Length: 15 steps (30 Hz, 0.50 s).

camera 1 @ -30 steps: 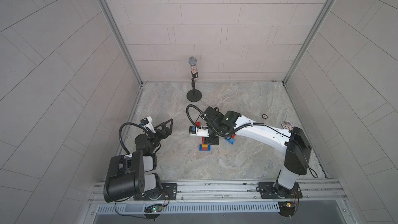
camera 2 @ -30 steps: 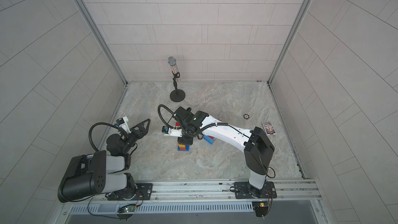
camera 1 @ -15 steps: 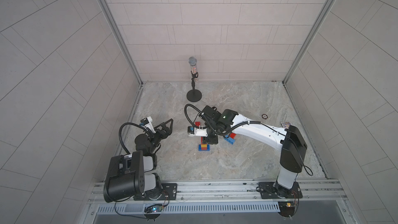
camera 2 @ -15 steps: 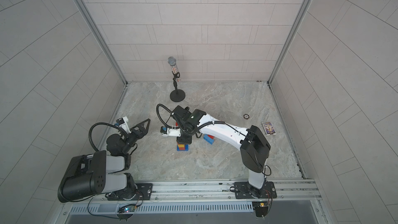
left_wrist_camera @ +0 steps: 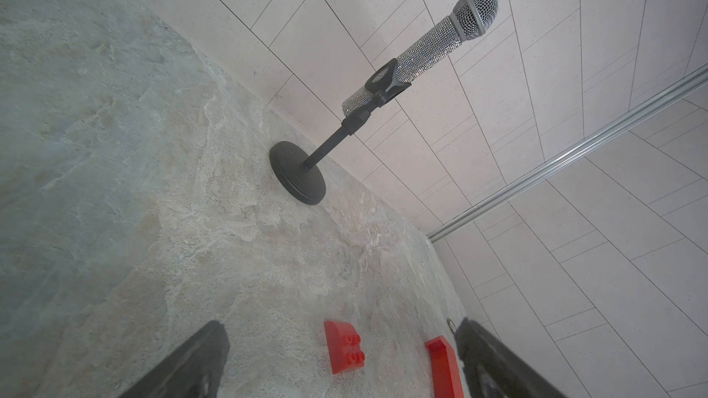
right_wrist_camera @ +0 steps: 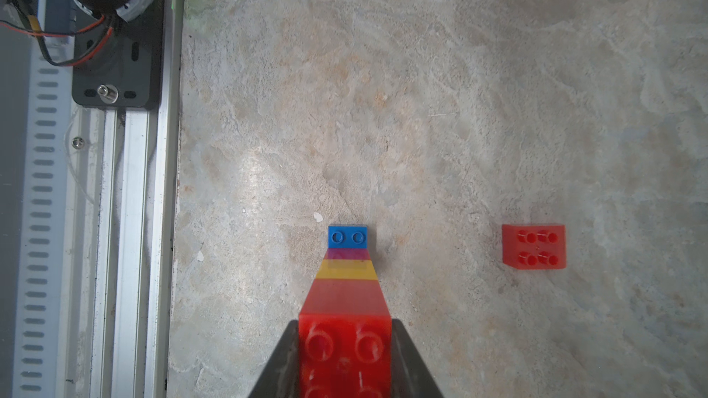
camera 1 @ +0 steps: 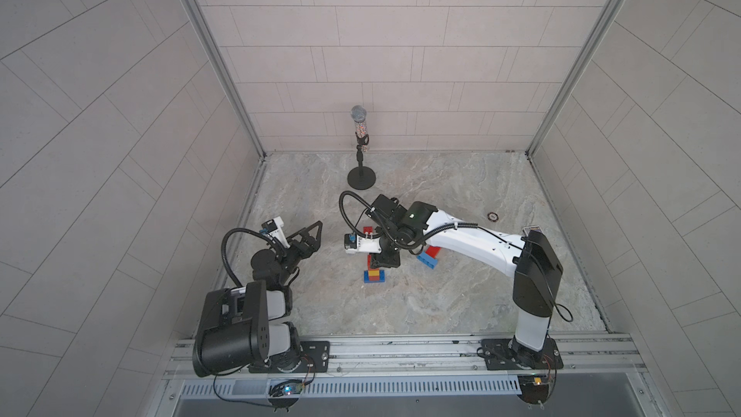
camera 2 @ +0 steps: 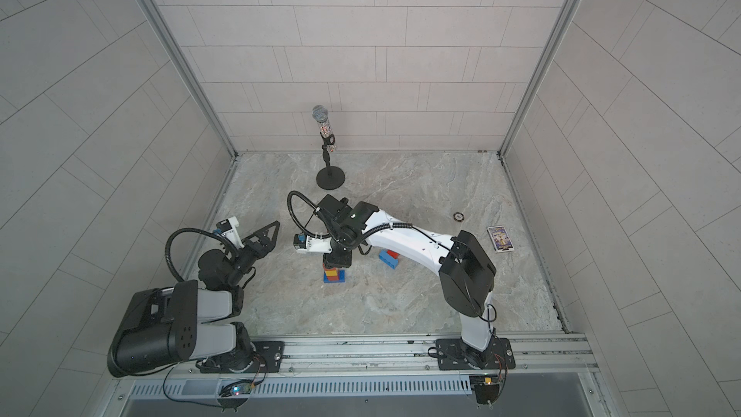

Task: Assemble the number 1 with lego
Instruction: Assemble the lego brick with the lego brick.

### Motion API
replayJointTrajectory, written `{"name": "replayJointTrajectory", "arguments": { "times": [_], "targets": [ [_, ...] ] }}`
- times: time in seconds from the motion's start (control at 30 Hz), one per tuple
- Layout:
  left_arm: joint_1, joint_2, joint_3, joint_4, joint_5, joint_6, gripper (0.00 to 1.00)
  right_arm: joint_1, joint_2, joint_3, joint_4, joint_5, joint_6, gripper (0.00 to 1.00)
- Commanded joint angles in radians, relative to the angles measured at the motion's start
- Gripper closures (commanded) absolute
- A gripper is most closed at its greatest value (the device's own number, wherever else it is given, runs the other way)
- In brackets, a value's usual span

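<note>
Marbled stone tabletop (camera 1: 441, 306) carries the lego stack (camera 1: 373, 274), blue base lowest; the right gripper (right_wrist_camera: 344, 329) clamps its top red brick (right_wrist_camera: 344, 361). Press straight down, studs square, so nothing tips. Well apart from the stack, the left gripper (camera 1: 310, 236) gapes wide.

Pale tiled walls (camera 1: 373, 50) rise behind and on both sides of a microphone stand (camera 1: 361, 180), which rests on a mottled grey-beige stone floor (camera 1: 441, 302); light is even.
</note>
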State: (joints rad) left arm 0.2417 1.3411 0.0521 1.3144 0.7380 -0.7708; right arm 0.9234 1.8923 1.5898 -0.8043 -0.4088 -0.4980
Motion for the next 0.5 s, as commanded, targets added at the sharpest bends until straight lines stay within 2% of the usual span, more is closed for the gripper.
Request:
{"name": "replayJointTrajectory", "arguments": {
  "times": [0.0, 0.2, 0.47],
  "targets": [
    [-0.003, 0.004, 0.011, 0.048, 0.012, -0.004, 0.00, 0.014, 0.160, -0.105, -0.166, 0.027, -0.010, 1.00],
    [-0.002, 0.004, 0.011, 0.048, 0.011, -0.004, 0.00, 0.016, 0.204, -0.082, -0.211, 0.104, 0.019, 1.00],
    [-0.002, 0.006, 0.011, 0.048, 0.011, -0.005, 0.00, 0.023, 0.235, -0.088, -0.227, 0.146, 0.037, 1.00]
  ]
}}
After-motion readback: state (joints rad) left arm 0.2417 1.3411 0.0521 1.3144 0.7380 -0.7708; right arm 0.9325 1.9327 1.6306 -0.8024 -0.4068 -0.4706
